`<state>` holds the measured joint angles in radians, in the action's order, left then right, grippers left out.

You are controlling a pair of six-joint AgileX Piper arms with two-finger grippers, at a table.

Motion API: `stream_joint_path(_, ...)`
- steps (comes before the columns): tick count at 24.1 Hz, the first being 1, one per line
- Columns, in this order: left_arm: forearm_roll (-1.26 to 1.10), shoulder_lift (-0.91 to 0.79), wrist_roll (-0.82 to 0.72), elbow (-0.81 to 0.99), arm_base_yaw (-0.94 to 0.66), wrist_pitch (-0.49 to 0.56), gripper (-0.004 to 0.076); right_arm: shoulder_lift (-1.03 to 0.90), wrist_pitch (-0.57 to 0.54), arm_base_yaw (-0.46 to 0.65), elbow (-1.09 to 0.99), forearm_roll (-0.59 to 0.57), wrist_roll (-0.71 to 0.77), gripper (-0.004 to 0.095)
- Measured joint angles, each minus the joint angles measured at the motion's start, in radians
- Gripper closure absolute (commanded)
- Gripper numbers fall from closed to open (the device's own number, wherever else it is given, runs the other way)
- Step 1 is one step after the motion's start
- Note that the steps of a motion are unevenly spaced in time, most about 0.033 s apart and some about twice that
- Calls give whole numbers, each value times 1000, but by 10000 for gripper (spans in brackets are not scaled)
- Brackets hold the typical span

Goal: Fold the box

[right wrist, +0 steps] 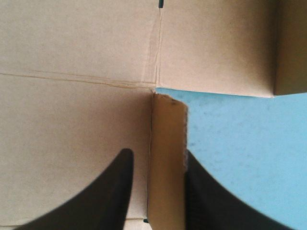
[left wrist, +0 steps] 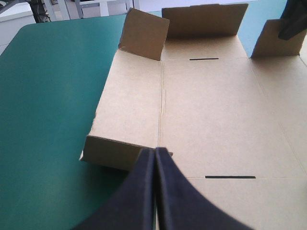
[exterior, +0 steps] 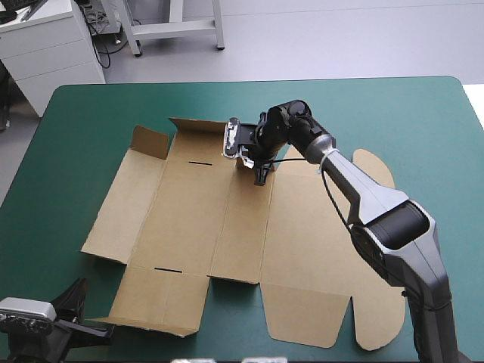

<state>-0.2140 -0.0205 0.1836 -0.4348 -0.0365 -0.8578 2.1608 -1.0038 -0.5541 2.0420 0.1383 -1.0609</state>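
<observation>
- Straddling a narrow flap [right wrist: 168,124] on the far edge of the box [exterior: 189,219] with my right fingers [right wrist: 127,160]. They are part open, one on each side of the flap.
- One finger looks to touch the flap. The other has a gap beside it, so I judge this is not a firm pinch yet.
- My left fingers [left wrist: 149,191] are pressed together in one point and hold nothing. They hover just off the box's near-left corner, aimed across the board.
- The box lies mid-surface [exterior: 91,106], mostly a flat cut sheet, with my right arm reaching over its right half.
- Done so far, judging from how it lies:
  - The far flap [exterior: 198,130] is up.
  - The far-left flap [exterior: 147,141] is up.
  - The near-left flap [left wrist: 115,151] is partly lifted.
  - The narrow flap between my right fingers is standing.
- Nothing is tucked. Both slots [exterior: 198,162] in the main panel are bare.
- The left and near side panels are flat on the surface, and so is the lid panel [exterior: 318,249] with its rounded tabs at the right.
- My estimate is early stage: creases started along the far edge, no walls locked.
- Left to do: raise the side walls, fold the corner flaps in, and tuck tabs into the slots to get an open tray.
- Risk: the raised flaps look loose and could drop flat if released.
</observation>
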Motion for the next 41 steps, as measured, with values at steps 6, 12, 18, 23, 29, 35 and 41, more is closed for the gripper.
stream_joint_path(6,0,0,0,0,0,0,756,-1,-27,-1,42,8,142,185)
stream_joint_path(12,0,0,0,0,0,0,756,-35,-144,-1,153,-46,478,563)
stream_joint_path(18,-1,0,0,0,0,0,734,-68,-238,23,182,-73,782,912)
stream_joint_path(23,-1,0,0,0,0,0,376,-157,-242,120,136,-106,893,912)
stream_joint_path(29,6,0,-11,0,0,0,138,-400,-231,199,-150,-109,877,912)
stream_joint_path(35,50,3,-45,0,0,18,143,-764,-43,289,-630,-90,873,912)
stream_joint_path(41,68,174,-45,-66,0,59,165,-1025,45,292,-882,-63,873,912)
